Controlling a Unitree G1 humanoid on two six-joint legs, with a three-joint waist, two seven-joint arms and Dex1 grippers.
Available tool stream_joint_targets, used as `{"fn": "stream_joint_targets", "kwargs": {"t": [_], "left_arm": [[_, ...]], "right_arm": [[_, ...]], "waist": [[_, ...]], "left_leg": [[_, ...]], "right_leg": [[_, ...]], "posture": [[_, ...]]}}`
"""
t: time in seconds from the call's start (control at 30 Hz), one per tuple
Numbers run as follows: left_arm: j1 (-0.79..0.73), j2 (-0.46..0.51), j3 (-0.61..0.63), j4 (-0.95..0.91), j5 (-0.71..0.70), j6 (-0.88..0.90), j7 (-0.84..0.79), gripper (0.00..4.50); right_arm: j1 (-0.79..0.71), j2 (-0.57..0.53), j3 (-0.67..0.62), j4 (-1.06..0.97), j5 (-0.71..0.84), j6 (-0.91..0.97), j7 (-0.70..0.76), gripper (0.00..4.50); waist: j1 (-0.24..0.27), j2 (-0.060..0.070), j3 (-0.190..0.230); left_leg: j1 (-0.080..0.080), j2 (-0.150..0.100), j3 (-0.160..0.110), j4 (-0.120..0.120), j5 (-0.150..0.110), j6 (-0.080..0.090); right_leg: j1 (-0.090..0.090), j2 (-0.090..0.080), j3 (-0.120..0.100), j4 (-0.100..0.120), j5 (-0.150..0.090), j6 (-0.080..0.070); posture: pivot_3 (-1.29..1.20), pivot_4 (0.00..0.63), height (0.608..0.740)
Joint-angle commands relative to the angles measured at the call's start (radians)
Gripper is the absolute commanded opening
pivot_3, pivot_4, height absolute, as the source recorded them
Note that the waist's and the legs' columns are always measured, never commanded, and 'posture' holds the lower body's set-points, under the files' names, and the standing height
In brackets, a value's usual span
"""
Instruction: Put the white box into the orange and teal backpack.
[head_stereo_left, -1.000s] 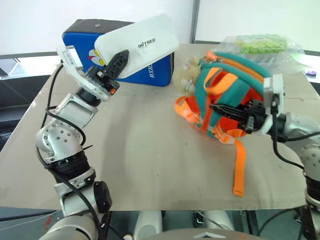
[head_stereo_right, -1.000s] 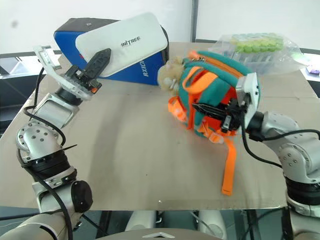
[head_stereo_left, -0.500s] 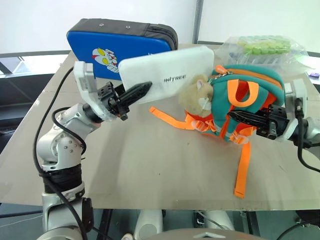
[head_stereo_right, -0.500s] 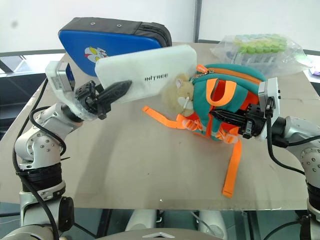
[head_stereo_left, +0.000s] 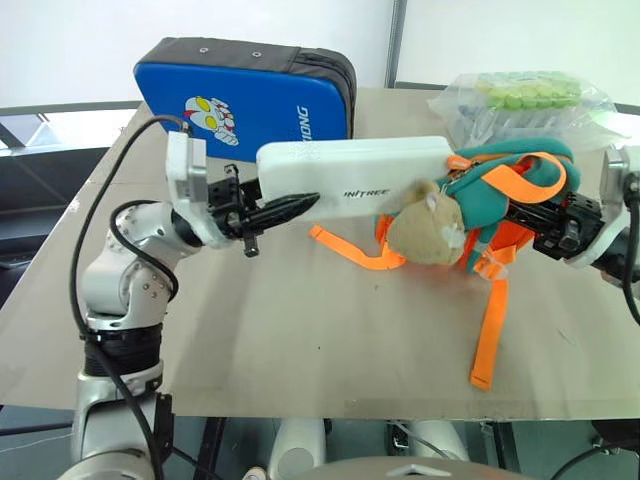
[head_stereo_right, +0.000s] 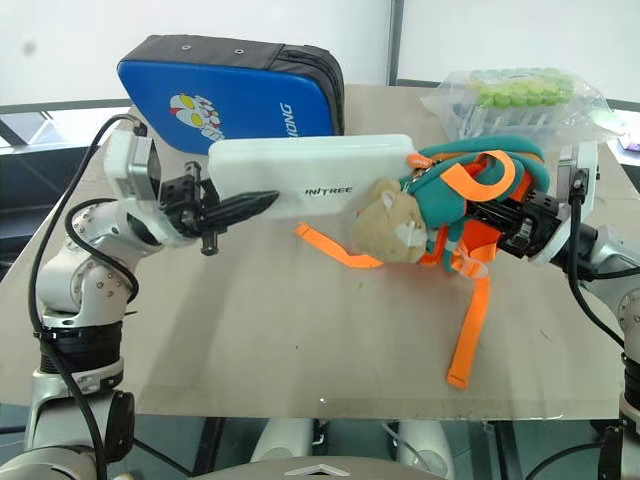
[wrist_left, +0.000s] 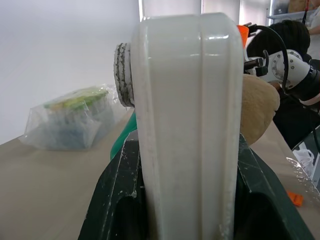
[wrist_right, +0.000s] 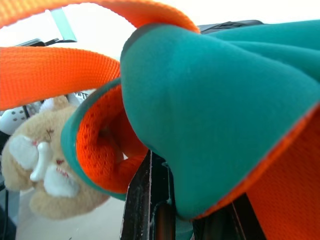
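Box: the white box (head_stereo_left: 350, 178) was held clear of the table (head_stereo_left: 300, 330), lying close to level, its long axis running across the scene from the left gripper toward the backpack.
Left gripper: the left gripper (head_stereo_right: 245, 207) pinched the box at its near end, one black finger on each flat face; in the left wrist view the box (wrist_left: 185, 125) stood edge-on between the fingers (wrist_left: 112, 200).
Backpack: the backpack (head_stereo_left: 505, 195) hung at the right side, lifted partly off the table, its straps trailing down onto the table; the plush toy (head_stereo_left: 425, 232) dangled just below the far end of the box.
Right gripper: the right gripper (head_stereo_left: 545, 220) was pressed together on the backpack's fabric; the right wrist view showed a fold of teal shell and orange lining (wrist_right: 210, 115) pinched over the fingers.
Key relation: the box's far end touched or just overlapped the teal rim. Whether it had entered the opening could not be told.
Line of travel: the mouth appeared to face the box, so the insertion would likely run along the box's long axis, toward the right gripper.
Nearer arm: the left arm carried the box; the right one held the mouth.
Risk: the toy and the loose orange loop (head_stereo_right: 478, 175) lay near the entry and might snag the box's corner.
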Motion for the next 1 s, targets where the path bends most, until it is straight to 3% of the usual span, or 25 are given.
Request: {"fn": "stream_joint_targets", "kwargs": {"t": [0.03, 0.33, 0.53, 0.7, 0.87, 0.93, 1.0], "left_arm": [[0.008, 0.046, 0.011, 0.001, 0.003, -0.016, -0.056, 1.17], [0.027, 0.082, -0.031, 0.073, 0.1, -0.144, -0.117, 1.17], [-0.109, 0.004, -0.163, 0.171, 0.264, -0.303, -0.094, 1.17], [-0.214, -0.047, -0.253, 0.163, 0.335, -0.223, -0.008, 1.17], [-0.299, -0.093, -0.25, 0.218, 0.335, -0.07, 0.097, 1.17], [-0.321, -0.09, -0.271, 0.261, 0.341, -0.025, 0.076, 1.17], [-0.315, -0.096, -0.307, 0.267, 0.347, -0.102, -0.018, 1.17]], "right_arm": [[-0.039, 0.021, -0.072, -0.014, 0.07, -0.018, -0.049, 0.05], [-0.054, 0.022, -0.088, -0.029, 0.193, -0.005, -0.067, 0.05], [-0.031, 0.003, -0.039, -0.099, 0.22, 0.022, -0.024, 0.05], [-0.027, 0.005, -0.006, -0.175, 0.26, 0.037, -0.035, 0.05], [-0.03, -0.006, -0.006, -0.225, 0.312, 0.029, -0.052, 0.05], [-0.031, -0.013, -0.007, -0.245, 0.336, 0.026, -0.054, 0.05], [-0.035, -0.013, -0.004, -0.252, 0.349, 0.02, -0.057, 0.05]], "waist": [[0.0, 0.0, 0.0], [0.0, 0.0, 0.0], [0.008, 0.0, 0.0], [0.007, 0.0, 0.0], [0.004, 0.0, 0.0], [0.001, 0.0, 0.0], [-0.001, 0.0, 0.0]], "left_leg": [[0.0, 0.0, 0.0, 0.0, 0.0, 0.0], [0.0, 0.0, 0.0, 0.0, 0.0, 0.0], [0.0, 0.0, 0.0, 0.0, 0.0, 0.0], [0.0, 0.0, -0.001, 0.001, 0.0, 0.0], [0.0, 0.0, -0.001, 0.002, 0.0, 0.0], [0.0, 0.0, -0.002, 0.002, 0.0, 0.0], [0.0, 0.0, -0.002, 0.002, 0.0, 0.0]], "right_leg": [[0.0, 0.0, 0.0, 0.0, 0.0, 0.0], [0.0, 0.0, 0.0, 0.0, 0.0, 0.0], [0.001, 0.0, 0.0, 0.0, 0.0, 0.0], [0.002, 0.0, 0.0, 0.0, 0.0, 0.0], [0.002, 0.0, 0.0, 0.0, 0.0, 0.001], [0.002, 0.001, 0.0, 0.0, 0.0, 0.001], [0.002, 0.001, 0.0, 0.001, 0.0, 0.001]], "posture": [[0.0, 0.15, 0.74], [0.0, 0.15, 0.74], [0.0, 0.15, 0.74], [0.0, 0.15, 0.74], [0.0, 0.15, 0.74], [0.0, 0.15, 0.74], [0.0, 0.15, 0.74]]}}
